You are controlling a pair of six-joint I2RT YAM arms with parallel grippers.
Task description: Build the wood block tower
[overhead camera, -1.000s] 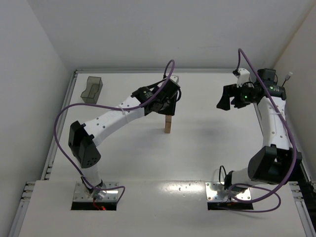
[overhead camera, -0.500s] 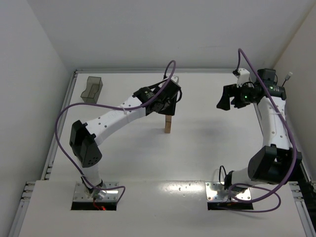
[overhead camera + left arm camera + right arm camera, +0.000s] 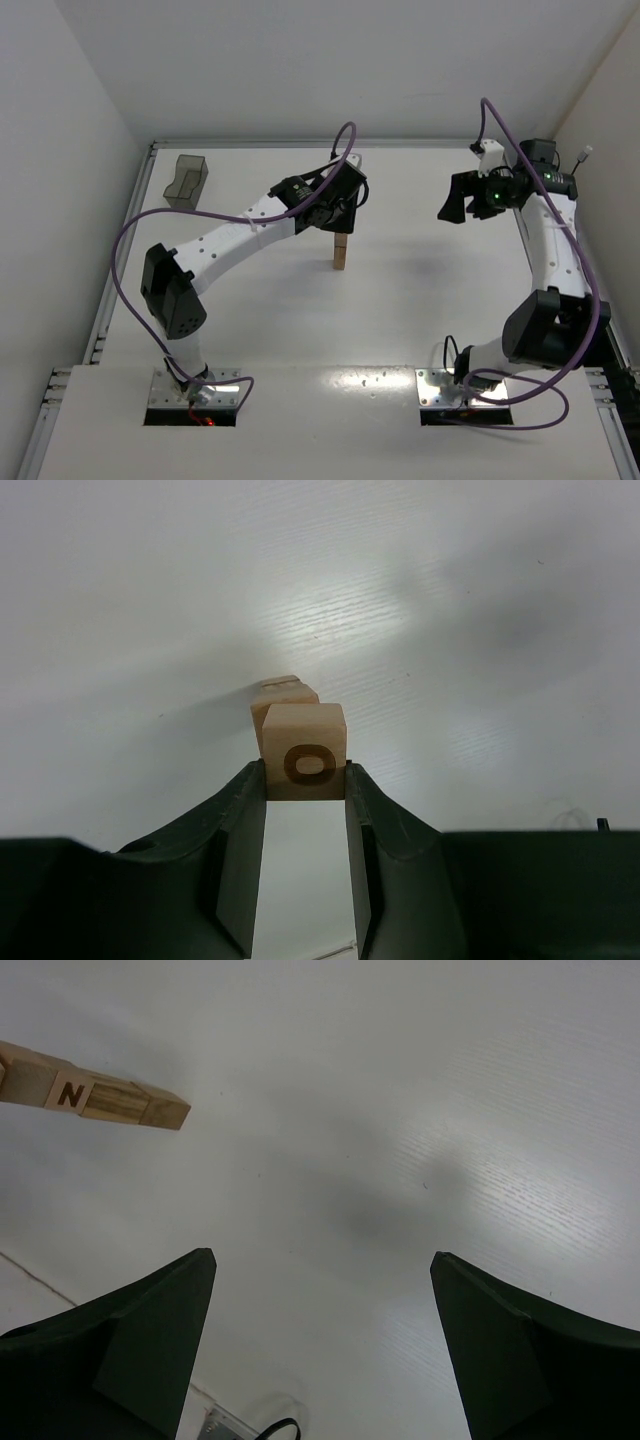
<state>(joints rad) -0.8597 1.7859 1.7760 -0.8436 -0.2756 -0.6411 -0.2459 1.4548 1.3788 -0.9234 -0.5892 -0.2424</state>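
The tower (image 3: 341, 252) is a narrow column of tan wood blocks standing mid-table. My left gripper (image 3: 341, 218) is directly above it. In the left wrist view my left gripper (image 3: 305, 772) is shut on the top wood block (image 3: 305, 748), whose dark ring mark faces the camera. Both fingertips press its sides, and lower blocks (image 3: 284, 693) show beyond it. My right gripper (image 3: 455, 203) is open and empty, raised well to the right of the tower. In the right wrist view (image 3: 320, 1260) the tower (image 3: 95, 1098) lies far off at the upper left, with an N on one block.
A translucent dark-grey bin (image 3: 187, 180) stands at the far left corner of the table. White walls close in the table at the back and on both sides. The arm bases sit at the near edge.
The left arm's elbow has shifted slightly. The gripper stays on the top block over the tower. The right arm has hardly moved.
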